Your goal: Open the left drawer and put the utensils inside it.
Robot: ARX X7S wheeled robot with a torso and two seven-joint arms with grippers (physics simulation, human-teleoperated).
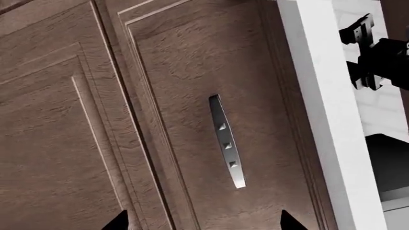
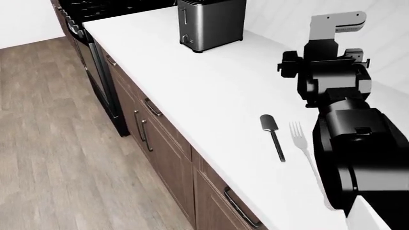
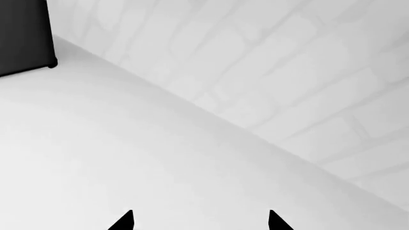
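The left drawer fills the left wrist view: a brown wood front with a recessed panel and a silver curved bar handle. It is closed. My left gripper is open in front of it, short of the handle, holding nothing. The utensils lie side by side on the white countertop: a black spatula and a silver fork. My right arm hangs above the counter beyond them. My right gripper is open and empty, facing bare counter and tiled wall.
A steel toaster stands at the far end of the counter. Under the counter edge are bar-handled drawer fronts and cabinet doors with vertical handles. A dark stove is further left, over wood floor.
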